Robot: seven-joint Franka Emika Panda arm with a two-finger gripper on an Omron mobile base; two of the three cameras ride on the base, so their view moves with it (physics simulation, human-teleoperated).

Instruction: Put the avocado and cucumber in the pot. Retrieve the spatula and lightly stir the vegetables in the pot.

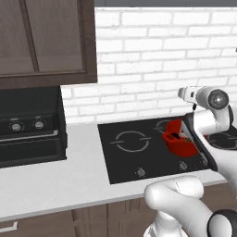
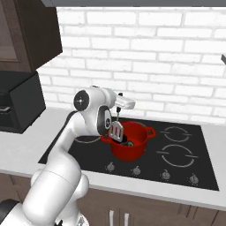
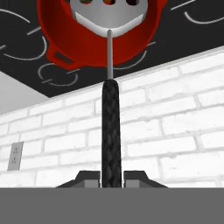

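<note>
The red pot (image 2: 132, 148) stands near the middle of the black cooktop (image 2: 185, 172); the arm covers part of the pot (image 1: 176, 144) in the left base view. My gripper (image 2: 118, 107) hangs above the pot's left rim, pointing down, shut on the spatula's black handle (image 3: 110, 131). The slotted silver spatula head (image 2: 116, 131) sits at the rim, over the pot's opening (image 3: 65, 39). A small dark shape (image 2: 129, 143) lies on the pot's floor; I cannot tell whether it is the avocado. The cucumber is hidden.
The cooktop has knobs (image 2: 136, 170) along its front edge and free burners (image 2: 176, 154) to the right of the pot. A dark oven-like appliance (image 1: 28, 129) stands on the counter at the left under a wooden cabinet (image 1: 46, 41). White brick wall behind.
</note>
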